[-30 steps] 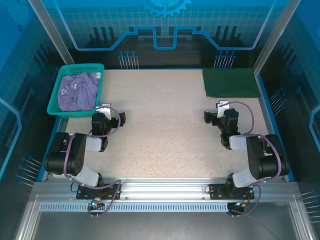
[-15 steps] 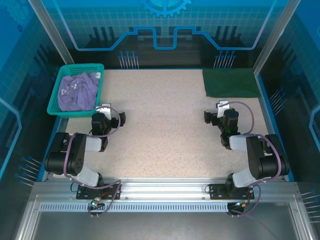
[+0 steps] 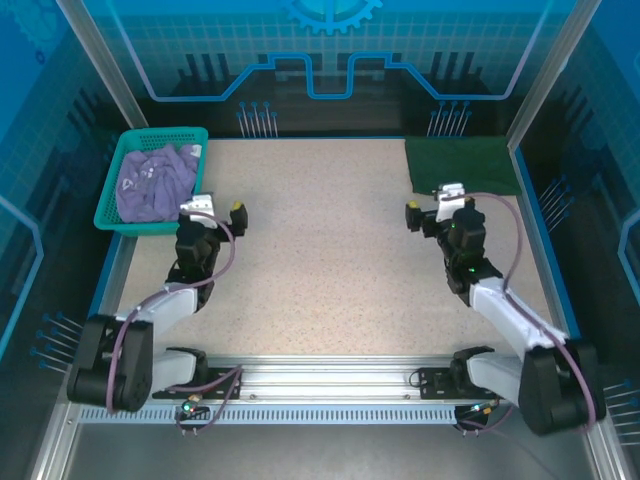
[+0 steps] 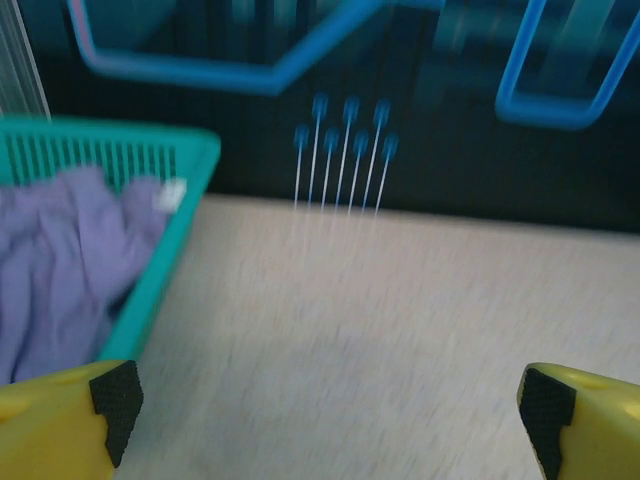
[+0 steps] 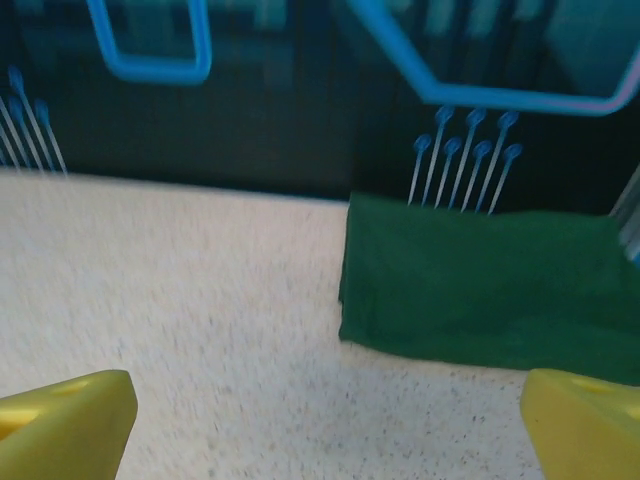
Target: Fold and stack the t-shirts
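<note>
1. Hanging above the left part of the table point(image 3: 320, 265), the left gripper point(image 3: 218, 207) has its jaws spread wide with nothing between them.
2. Left wrist view: the left gripper point(image 4: 330, 405) shows yellow fingers with black pads point(image 4: 118, 395) at the two bottom corners and bare speckled tabletop between them. The picture is blurred.
3. Lavender t-shirt point(image 3: 150, 185) lies crumpled inside the teal basket point(image 3: 108, 192) at the far left corner, just beyond the left gripper. Its white neck label shows near the basket wall point(image 4: 172, 235) in the wrist view.
4. The right gripper point(image 3: 432, 203) is likewise released and empty, poised near the front edge of the dark green t-shirt point(image 3: 462, 165) without touching it.
5. The dark green t-shirt point(image 5: 490, 285) lies flat as a folded rectangle at the far right corner of the table.
</note>
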Controlling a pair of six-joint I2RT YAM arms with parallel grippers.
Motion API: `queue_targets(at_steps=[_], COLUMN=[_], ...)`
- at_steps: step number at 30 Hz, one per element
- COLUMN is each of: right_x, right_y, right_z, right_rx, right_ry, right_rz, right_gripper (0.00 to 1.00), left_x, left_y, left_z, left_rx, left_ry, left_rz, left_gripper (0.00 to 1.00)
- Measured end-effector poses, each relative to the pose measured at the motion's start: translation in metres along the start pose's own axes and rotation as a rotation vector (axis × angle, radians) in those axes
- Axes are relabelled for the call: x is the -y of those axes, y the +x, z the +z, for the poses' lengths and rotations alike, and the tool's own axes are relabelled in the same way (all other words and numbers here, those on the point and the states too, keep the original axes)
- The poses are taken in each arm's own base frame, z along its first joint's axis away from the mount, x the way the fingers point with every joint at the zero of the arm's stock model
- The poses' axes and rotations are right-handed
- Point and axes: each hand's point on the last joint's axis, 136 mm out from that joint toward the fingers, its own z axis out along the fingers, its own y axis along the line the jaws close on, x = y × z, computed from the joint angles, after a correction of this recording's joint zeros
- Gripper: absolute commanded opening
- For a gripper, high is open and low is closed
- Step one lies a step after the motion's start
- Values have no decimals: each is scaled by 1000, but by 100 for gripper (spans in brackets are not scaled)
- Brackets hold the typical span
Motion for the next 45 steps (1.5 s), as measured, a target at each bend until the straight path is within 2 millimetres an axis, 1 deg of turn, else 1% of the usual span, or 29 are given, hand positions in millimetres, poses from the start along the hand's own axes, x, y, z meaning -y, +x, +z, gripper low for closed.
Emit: queue_targets(at_steps=[1,3,5,7,9,11,12,14,15,16,18,19,20,22,23,24,25,26,27,28,29,30,31,34,36,37,39,42,45], right_x=[5,13,21,31,39,47,49,47,43,37,22,8,-9,-64,-88,-122,-150,-172,-197,-216,-230,-241,-250,-261,-263,-265,-268,-269,-267], right_y=[-9,-17,-19,-11,-3,7,13,20,24,28,40,49,55,65,66,65,62,58,52,51,52,58,66,88,94,95,96,102,107], right_z=[-12,-28,-43,-59,-73,-86,-92,-97,-96,-93,-83,-76,-72,-64,-63,-61,-59,-54,-49,-43,-40,-39,-40,-47,-50,-51,-49,-43,-38], right_rx=[18,33,38,20,14,21,24,21,5,-21,-100,-162,-219,-353,-397,-448,-485,-505,-519,-528,-537,-551,-572,-625,-640,-645,-650,-671,-691], right_ry=[15,23,27,54,76,93,93,75,54,26,-28,-65,-107,-231,-285,-358,-418,-458,-507,-541,-565,-590,-614,-667,-689,-700,-720,-733,-733], right_rz=[54,127,194,289,362,433,464,505,520,532,543,534,510,396,337,248,181,135,93,61,34,4,-22,-70,-72,-67,-51,-22,8], right_gripper=[100,100,100,100,100,100,100,100,100,97,94,94,95,93,87,79,73,71,70,69,67,67,67,68,66,66,65,65,64], left_x=[3,3,-6,-29,-51,-62,-66,-75,-82,-89,-98,-101,-102,-103,-104,-106,-109,-112,-117,-121,-126,-131,-137,-152,-162,-167,-176,-185,-190], left_y=[-17,-44,-70,-100,-122,-135,-137,-130,-122,-114,-102,-98,-96,-92,-88,-81,-70,-60,-44,-31,-19,-7,4,27,33,36,41,49,59], left_z=[-2,-6,-7,-3,-1,-2,-3,-2,0,4,16,27,37,64,75,85,95,101,106,109,112,114,116,119,121,122,120,116,116], left_rx=[51,111,138,142,127,117,107,61,20,-28,-127,-193,-240,-355,-402,-451,-504,-546,-608,-659,-704,-744,-785,-870,-896,-906,-925,-962,-983], left_ry=[10,31,40,8,-61,-103,-121,-166,-200,-237,-298,-325,-340,-365,-377,-392,-412,-432,-465,-497,-529,-563,-595,-671,-710,-732,-765,-798,-817], left_rz=[-42,-159,-290,-434,-554,-633,-664,-716,-738,-755,-771,-776,-780,-785,-783,-779,-775,-769,-757,-744,-728,-713,-691,-617,-557,-527,-477,-410,-399], left_gripper=[99,99,99,99,99,99,99,99,99,99,99,99,99,99,99,99,99,99,99,99,99,97,95,96,95,91,79,79,73])
